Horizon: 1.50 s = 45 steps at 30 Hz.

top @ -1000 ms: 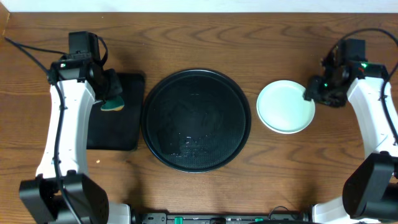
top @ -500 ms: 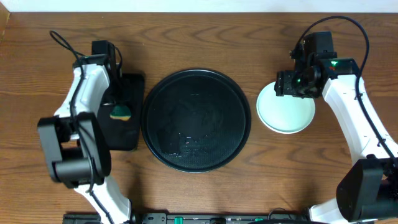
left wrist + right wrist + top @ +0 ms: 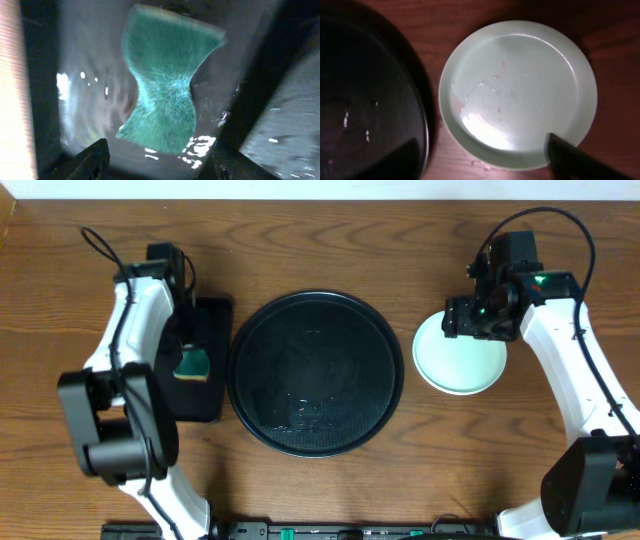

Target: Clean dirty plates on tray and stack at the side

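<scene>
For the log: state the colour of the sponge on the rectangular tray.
The sponge is teal green; left wrist view shows it best.

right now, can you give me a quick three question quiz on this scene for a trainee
1. Which claw hangs over the plate?
2. True or false: that plate lies on the round tray.
3. Where is the green sponge? A) on the small rectangular tray B) on the plate C) gripped in a claw
Key: 1 the right claw; 2 false, it sits beside the round tray; 3 A.
</scene>
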Each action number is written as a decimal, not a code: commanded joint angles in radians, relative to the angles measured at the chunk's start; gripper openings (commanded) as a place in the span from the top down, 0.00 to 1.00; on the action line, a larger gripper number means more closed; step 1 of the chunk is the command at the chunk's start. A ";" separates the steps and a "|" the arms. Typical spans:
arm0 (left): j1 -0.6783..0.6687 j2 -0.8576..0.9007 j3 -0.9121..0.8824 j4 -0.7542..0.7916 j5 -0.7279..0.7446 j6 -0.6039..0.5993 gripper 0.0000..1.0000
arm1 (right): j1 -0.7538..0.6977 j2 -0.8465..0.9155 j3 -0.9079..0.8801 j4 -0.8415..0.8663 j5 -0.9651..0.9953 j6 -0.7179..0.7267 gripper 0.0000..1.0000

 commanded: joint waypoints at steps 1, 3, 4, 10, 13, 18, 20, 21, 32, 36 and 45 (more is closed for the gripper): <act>0.004 -0.164 0.067 -0.014 -0.008 -0.074 0.33 | 0.000 0.000 0.095 -0.036 0.035 -0.041 0.01; 0.004 -0.239 0.066 -0.013 -0.008 -0.089 0.23 | -0.004 -0.001 0.156 -0.089 0.076 -0.041 0.01; 0.004 -0.270 0.066 -0.013 -0.008 -0.089 0.23 | -0.004 -0.002 0.190 -0.120 0.094 -0.041 0.01; 0.005 -0.388 0.066 -0.014 -0.008 -0.089 0.23 | -0.003 -0.003 0.427 -0.328 0.132 -0.040 0.01; 0.004 -0.412 0.066 -0.014 -0.008 -0.089 0.22 | -0.002 -0.006 0.537 -0.451 0.131 -0.040 0.01; 0.004 -0.410 0.065 -0.014 -0.008 -0.089 0.22 | -0.001 -0.027 0.642 -0.679 0.055 -0.027 0.01; 0.004 -0.410 0.065 -0.014 -0.008 -0.089 0.22 | -0.001 -0.043 0.640 -0.673 -0.004 -0.021 0.01; 0.005 -0.410 0.065 -0.014 -0.008 -0.089 0.22 | -0.001 -0.049 0.640 -0.674 -0.014 -0.021 0.01; 0.004 -0.410 0.065 -0.014 -0.008 -0.089 0.22 | -0.001 -0.061 0.638 -0.680 -0.009 -0.021 0.01; 0.004 -0.410 0.065 -0.014 -0.008 -0.089 0.22 | 0.002 -0.079 0.638 -0.634 -0.051 -0.031 0.01; 0.004 -0.410 0.065 -0.014 -0.008 -0.089 0.22 | 0.039 -0.222 0.523 -0.306 -0.048 -0.171 0.01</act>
